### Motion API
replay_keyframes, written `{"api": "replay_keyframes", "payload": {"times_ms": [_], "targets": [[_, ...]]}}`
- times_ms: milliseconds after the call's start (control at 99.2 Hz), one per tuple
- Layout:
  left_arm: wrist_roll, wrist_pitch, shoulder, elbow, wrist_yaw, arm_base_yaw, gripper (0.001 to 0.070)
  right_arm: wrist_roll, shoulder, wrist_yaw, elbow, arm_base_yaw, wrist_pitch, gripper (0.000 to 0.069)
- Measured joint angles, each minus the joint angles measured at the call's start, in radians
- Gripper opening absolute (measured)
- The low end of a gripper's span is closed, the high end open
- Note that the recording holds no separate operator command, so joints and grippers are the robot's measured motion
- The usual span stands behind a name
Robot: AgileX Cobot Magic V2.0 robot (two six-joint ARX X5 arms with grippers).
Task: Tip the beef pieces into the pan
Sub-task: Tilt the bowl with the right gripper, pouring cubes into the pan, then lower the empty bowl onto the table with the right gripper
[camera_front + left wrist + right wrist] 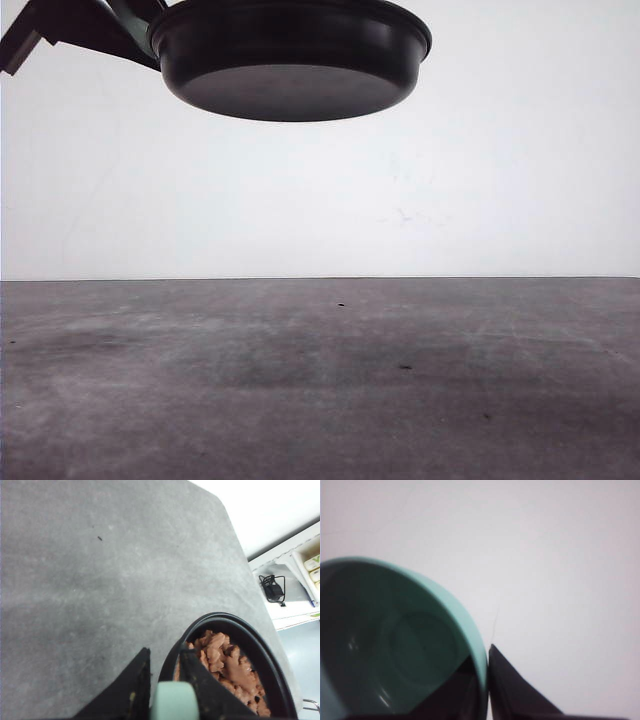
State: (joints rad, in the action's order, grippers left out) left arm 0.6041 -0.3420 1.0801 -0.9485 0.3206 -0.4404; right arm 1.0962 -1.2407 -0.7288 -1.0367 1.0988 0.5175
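Fingers of the left gripper (165, 680), black and wedge-shaped, pinch the short mint-green rounded handle (174, 701) of the shallow round black frying pan (272, 672), one finger on either side of it at the bottom of the left wrist view. That pan hangs in the air, well clear of the grey table (320, 380): in the front view its dark underside sits at the top middle of the frame with the arm behind it. Inside it lies a heap of small reddish-brown irregular beef pieces (225, 665), at the lower right of the left wrist view, so the pour looks already done.

The right gripper (487, 680) has its dark fingers pressed on the wall of a teal bowl (395, 640), one inside and one outside the rim, at the lower left of the right wrist view. The bowl's inside looks empty.

As a judgement, the pan is stiff and moderately heavy, and held by the handle alone it will want to tip, so a firm grip close to the neck suits it. The chunks are loose and light and will slide if it tilts.

A black cable (272, 587) lies on a white shelf (295, 560) off the table's edge at the right of the left wrist view. Nothing stands on the table below the pan.
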Motion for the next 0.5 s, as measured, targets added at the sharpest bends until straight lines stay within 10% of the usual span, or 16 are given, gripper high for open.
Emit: {"api": "replay_keyframes", "payload": {"times_ms": [212,504], "targets": [[-0.003,-0.002,0.000,0.000,0.000,0.000,0.0053,-0.232,0.020,-0.025,0.000,-0.011,-0.133,0.0012],[-0.036,-0.027,0.000,0.000,0.000,0.000,0.0053,-0.967,0.145,0.176,-0.006,-0.305,-0.782,0.0013]]}}
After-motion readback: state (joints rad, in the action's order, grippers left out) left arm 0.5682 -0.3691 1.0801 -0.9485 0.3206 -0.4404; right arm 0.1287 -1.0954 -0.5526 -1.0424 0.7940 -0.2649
